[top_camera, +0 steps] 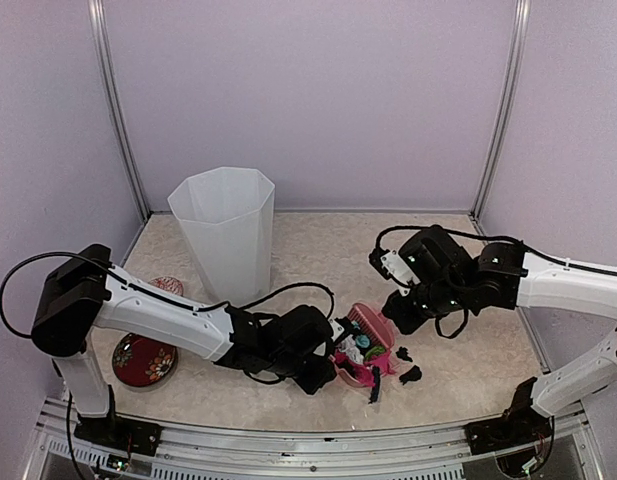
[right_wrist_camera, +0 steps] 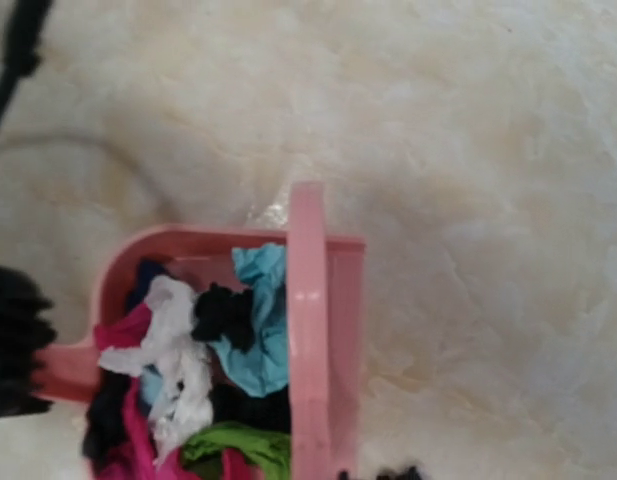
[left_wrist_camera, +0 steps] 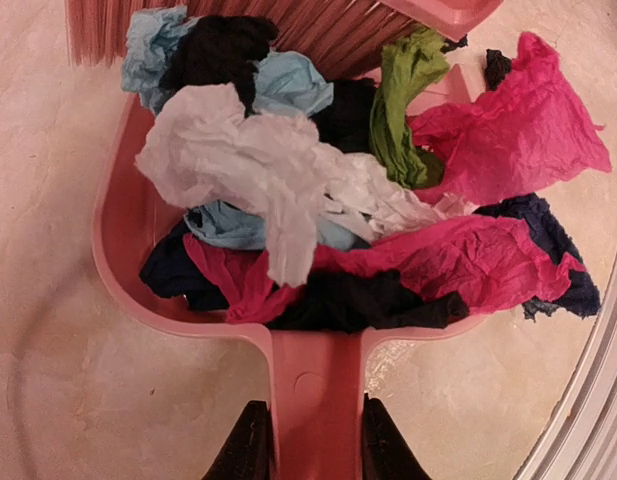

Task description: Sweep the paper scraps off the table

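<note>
Two dark paper scraps point(top_camera: 410, 375) lie loose on the table point(top_camera: 468, 360) just right of the pink dustpan point(top_camera: 354, 376) in the top view, where the left gripper point(top_camera: 328, 372) holds the pan's handle and the closed right gripper point(top_camera: 400, 318) holds the pink brush point(top_camera: 372, 322) over it. From the left wrist, both fingers point(left_wrist_camera: 250, 450) clamp the handle; most scraps are heaped in the pan, magenta and navy ones spilling over its right lip onto the table. From the right wrist, the brush's back crosses the pan's mouth beside the heap.

White arm links point(top_camera: 168, 318), black joints point(top_camera: 73, 300), black cables point(top_camera: 288, 289)
</note>
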Controlling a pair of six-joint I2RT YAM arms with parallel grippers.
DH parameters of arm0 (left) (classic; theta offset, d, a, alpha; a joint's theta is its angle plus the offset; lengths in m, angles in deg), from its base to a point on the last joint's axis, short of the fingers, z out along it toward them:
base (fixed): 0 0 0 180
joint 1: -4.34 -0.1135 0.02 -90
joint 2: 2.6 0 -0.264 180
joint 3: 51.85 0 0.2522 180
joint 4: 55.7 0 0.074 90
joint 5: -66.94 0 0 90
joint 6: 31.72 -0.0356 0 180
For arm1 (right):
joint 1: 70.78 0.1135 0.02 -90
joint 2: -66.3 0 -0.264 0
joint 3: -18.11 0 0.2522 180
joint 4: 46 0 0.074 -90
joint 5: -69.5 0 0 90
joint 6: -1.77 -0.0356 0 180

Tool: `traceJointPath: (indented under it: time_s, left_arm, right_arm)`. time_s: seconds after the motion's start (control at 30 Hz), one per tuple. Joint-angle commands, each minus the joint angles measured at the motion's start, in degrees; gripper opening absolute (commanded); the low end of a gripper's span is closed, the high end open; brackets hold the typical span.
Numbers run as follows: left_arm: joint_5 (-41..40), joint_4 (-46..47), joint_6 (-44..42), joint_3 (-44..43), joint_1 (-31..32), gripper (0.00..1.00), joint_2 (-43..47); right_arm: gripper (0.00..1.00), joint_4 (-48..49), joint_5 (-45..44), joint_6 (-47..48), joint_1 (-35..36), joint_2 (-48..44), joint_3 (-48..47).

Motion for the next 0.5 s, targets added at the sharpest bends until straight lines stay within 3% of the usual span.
traceJointPath:
  time_s: [0.0, 0.47]
  left_arm:
    - [-0.66, 2.49, 0.79, 2.19, -0.54, 0.00, 0.95]
    - [-6.62, 10.25, 0.58, 10.06, -0.18, 0.00, 12.47]
  right_arm:
    - [0.00, -2.99, -0.15, -1.90, 0.67, -3.25, -2.57]
    - [0.00, -4.29, -13.51, -2.74, 0.65, -10.53, -3.57]
